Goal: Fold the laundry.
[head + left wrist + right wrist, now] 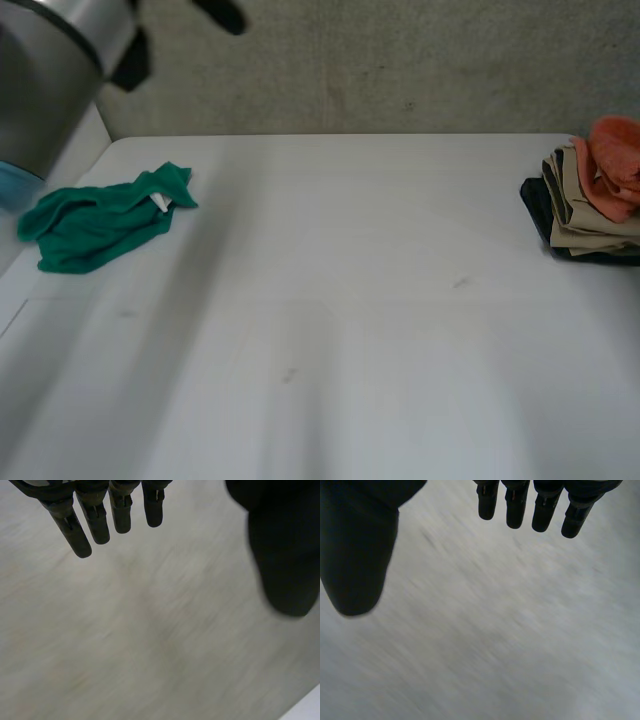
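A crumpled green cloth (100, 220) with a small white tag lies on the white table (330, 300) at its left side, and no hand touches it. My left arm (50, 70) hangs high over the table's far left corner. In the left wrist view my left hand (282, 555) is open: fingers (95, 522) straight, thumb apart, nothing between them, the bare grey wall ahead. My right hand (355, 555) is likewise open and empty facing the bare grey wall, with its fingers (542, 510) straight.
At the table's right edge stands a stack of folded clothes (590, 215): an orange piece (615, 160) on top, beige beneath it, a dark one at the bottom. A grey wall (400, 60) runs behind the table.
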`<control>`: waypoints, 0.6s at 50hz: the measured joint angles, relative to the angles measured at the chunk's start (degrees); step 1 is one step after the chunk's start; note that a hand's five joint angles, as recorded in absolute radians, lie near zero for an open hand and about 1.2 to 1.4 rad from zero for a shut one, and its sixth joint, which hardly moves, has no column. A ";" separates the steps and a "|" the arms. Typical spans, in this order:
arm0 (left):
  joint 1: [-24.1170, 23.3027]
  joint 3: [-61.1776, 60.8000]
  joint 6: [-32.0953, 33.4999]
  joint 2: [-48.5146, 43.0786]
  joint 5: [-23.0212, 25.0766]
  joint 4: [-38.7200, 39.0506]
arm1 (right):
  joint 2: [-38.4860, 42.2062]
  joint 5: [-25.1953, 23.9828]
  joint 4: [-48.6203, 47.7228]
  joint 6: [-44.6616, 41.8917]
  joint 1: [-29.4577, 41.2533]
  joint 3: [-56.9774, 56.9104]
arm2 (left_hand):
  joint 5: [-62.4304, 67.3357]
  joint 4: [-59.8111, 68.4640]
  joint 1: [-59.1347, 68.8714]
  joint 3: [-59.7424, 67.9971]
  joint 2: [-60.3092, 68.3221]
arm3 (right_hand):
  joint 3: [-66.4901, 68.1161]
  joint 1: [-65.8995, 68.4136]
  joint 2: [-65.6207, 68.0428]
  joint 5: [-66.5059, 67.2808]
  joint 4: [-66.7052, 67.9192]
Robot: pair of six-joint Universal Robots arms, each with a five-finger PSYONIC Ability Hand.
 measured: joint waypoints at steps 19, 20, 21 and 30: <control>24.55 -8.99 34.84 -25.49 -5.39 10.65 | 10.08 -2.18 8.47 -7.29 26.85 18.91 | -0.04 0.00 0.00 0.00 -0.17 | 0.00 0.00 0.00 0.00 0.00; 25.51 -7.79 34.84 -28.55 -3.27 13.08 | 10.77 -1.73 8.52 -7.66 26.83 19.63 | -0.04 0.00 0.00 0.00 -0.16 | 0.00 0.00 0.00 0.00 0.00; 25.97 -7.06 34.80 -30.15 -2.04 14.23 | 11.02 -1.54 8.48 -7.78 26.78 19.95 | -0.04 0.00 0.00 0.00 -0.16 | 0.00 0.00 0.00 0.00 0.00; 30.29 5.23 34.05 -47.71 11.30 21.38 | 11.78 -0.71 7.55 -7.86 26.00 23.35 | 11.71 12.59 15.57 13.20 13.33 | 0.00 0.00 0.00 0.00 0.02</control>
